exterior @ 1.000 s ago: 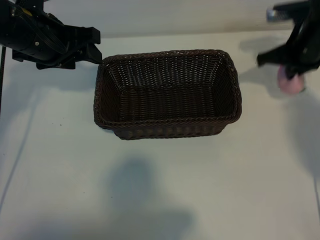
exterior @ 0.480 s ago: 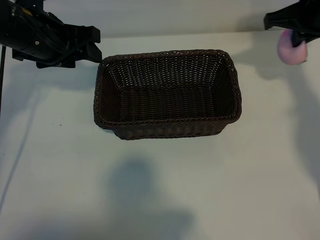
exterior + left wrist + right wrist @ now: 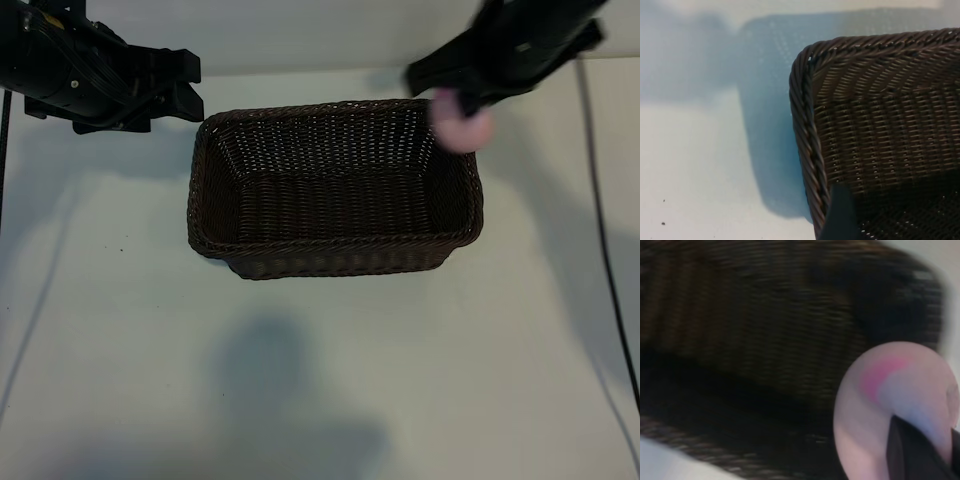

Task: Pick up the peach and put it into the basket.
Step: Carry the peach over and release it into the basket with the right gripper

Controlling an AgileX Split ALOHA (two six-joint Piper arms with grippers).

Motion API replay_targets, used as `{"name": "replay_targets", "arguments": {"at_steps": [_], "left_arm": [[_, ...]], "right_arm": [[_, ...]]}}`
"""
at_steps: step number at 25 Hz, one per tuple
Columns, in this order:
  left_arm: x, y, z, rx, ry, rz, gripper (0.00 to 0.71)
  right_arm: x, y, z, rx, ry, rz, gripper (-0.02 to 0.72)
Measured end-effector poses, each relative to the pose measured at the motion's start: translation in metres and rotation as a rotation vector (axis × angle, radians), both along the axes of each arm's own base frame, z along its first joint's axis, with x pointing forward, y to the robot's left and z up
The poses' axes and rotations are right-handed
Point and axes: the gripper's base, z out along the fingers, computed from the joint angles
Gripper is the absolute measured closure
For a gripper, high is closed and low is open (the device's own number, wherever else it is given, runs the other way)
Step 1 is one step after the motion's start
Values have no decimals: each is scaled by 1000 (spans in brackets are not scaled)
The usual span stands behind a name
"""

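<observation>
One peach (image 3: 460,125), pale pink with darker blush, pinched in right gripper (image 3: 462,103) above basket (image 3: 335,255) corner; fingertips blurred. Left gripper (image 3: 188,92) spread, empty, partly cut off.

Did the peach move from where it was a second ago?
Yes. The peach, held in the right pincer, has moved leftward in the exterior view, from beyond the basket's right end to above its right rim.
</observation>
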Motion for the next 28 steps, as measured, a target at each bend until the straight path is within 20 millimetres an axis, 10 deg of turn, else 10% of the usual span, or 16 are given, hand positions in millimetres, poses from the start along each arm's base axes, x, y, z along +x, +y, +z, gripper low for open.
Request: {"name": "replay_targets", "arguments": {"at_steps": [8, 19, 28], "left_arm": [[0, 0, 0, 0, 0, 0, 161], [0, 0, 0, 0, 0, 0, 161], [0, 0, 0, 0, 0, 0, 161]], "right_arm": [[-6, 39, -24, 5, -5, 85, 662], [13, 60, -112, -35, 163, 111, 662], [15, 62, -122, -38, 174, 121, 625]]}}
